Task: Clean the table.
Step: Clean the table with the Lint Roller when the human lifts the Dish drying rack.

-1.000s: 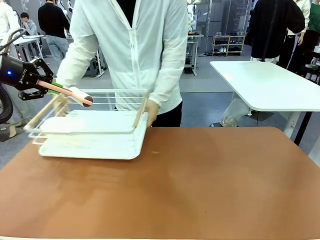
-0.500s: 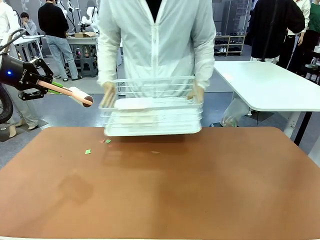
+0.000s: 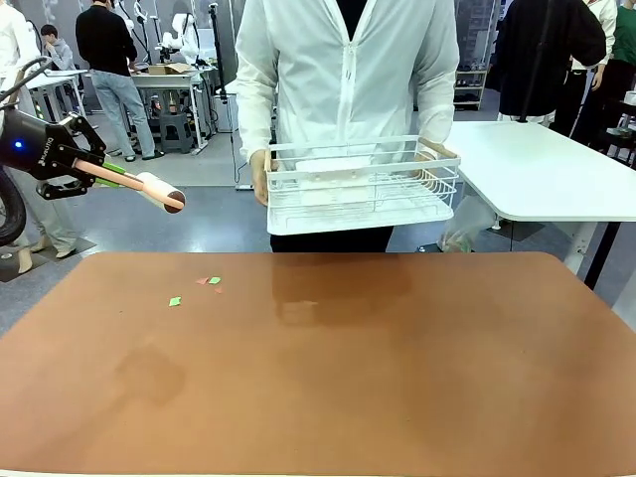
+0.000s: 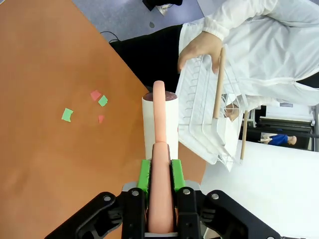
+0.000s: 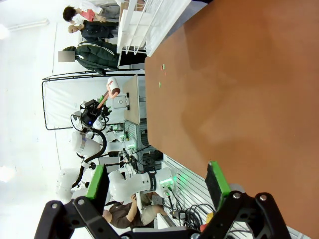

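The left jaws were closed tight on the pink handle of a lint roller [image 3: 159, 189], which hung in the air off the far left corner of the tabletop [image 3: 397, 378], its white roll touching nothing. The right jaws stood wide open with nothing between them, above the same brown surface. The tabletop lay in front of the robot, bare but for a few green and red paper scraps [image 3: 175, 301] near its far left side. A person at the far edge held a white wire basket [image 3: 358, 189] up off it in both hands. To my eye, the roll wanted bringing down flat just beside the scraps, then rolling over them with light, even pressure, not shoving them along.
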Tool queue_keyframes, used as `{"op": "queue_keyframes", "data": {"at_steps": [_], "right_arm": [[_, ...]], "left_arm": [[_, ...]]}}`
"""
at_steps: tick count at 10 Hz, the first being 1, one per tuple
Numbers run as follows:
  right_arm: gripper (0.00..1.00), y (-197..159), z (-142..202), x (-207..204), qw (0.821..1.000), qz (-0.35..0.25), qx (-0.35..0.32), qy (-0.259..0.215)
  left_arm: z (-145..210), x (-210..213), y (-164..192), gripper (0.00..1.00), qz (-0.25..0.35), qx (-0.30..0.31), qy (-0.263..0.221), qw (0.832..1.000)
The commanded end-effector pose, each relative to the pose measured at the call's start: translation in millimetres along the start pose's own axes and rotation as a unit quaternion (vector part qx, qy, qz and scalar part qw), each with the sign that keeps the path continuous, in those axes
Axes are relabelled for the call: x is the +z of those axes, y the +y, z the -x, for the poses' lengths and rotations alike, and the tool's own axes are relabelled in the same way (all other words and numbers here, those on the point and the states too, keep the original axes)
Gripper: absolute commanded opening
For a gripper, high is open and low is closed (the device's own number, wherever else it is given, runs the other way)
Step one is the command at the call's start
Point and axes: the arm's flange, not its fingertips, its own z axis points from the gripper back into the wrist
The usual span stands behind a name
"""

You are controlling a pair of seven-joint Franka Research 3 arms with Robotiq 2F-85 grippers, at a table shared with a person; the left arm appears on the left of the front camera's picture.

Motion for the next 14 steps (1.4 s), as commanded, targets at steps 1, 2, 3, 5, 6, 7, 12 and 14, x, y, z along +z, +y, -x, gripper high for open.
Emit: {"op": "queue_keyframes", "data": {"at_steps": [1, 2, 3, 5, 6, 7, 12, 14], "right_arm": [[1.00, 1.7, 0.6, 0.1, 1.000, -0.006, 0.003, 0.000], [1.00, 1.7, 0.6, 0.1, 1.000, -0.006, 0.003, 0.000], [1.00, 1.7, 0.6, 0.1, 1.000, -0.006, 0.003, 0.000], [1.00, 1.7, 0.6, 0.1, 1.000, -0.006, 0.003, 0.000], [1.00, 1.7, 0.6, 0.1, 1.000, -0.006, 0.003, 0.000], [1.00, 1.7, 0.6, 0.1, 1.000, -0.006, 0.003, 0.000], [1.00, 1.7, 0.6, 0.1, 1.000, -0.006, 0.003, 0.000], [1.00, 1.7, 0.6, 0.1, 1.000, -0.006, 0.003, 0.000]], "left_arm": [[-0.2, 0.5, -1.3, 0.01, 0.000, -0.001, 0.003, 1.000], [-0.2, 0.5, -1.3, 0.01, 0.000, -0.001, 0.003, 1.000], [-0.2, 0.5, -1.3, 0.01, 0.000, -0.001, 0.003, 1.000], [-0.2, 0.5, -1.3, 0.01, 0.000, -0.001, 0.003, 1.000], [-0.2, 0.5, -1.3, 0.01, 0.000, -0.001, 0.003, 1.000], [-0.2, 0.5, -1.3, 0.01, 0.000, -0.001, 0.003, 1.000], [-0.2, 0.5, -1.3, 0.01, 0.000, -0.001, 0.003, 1.000], [-0.2, 0.5, -1.3, 0.01, 0.000, -0.001, 0.003, 1.000]]}}
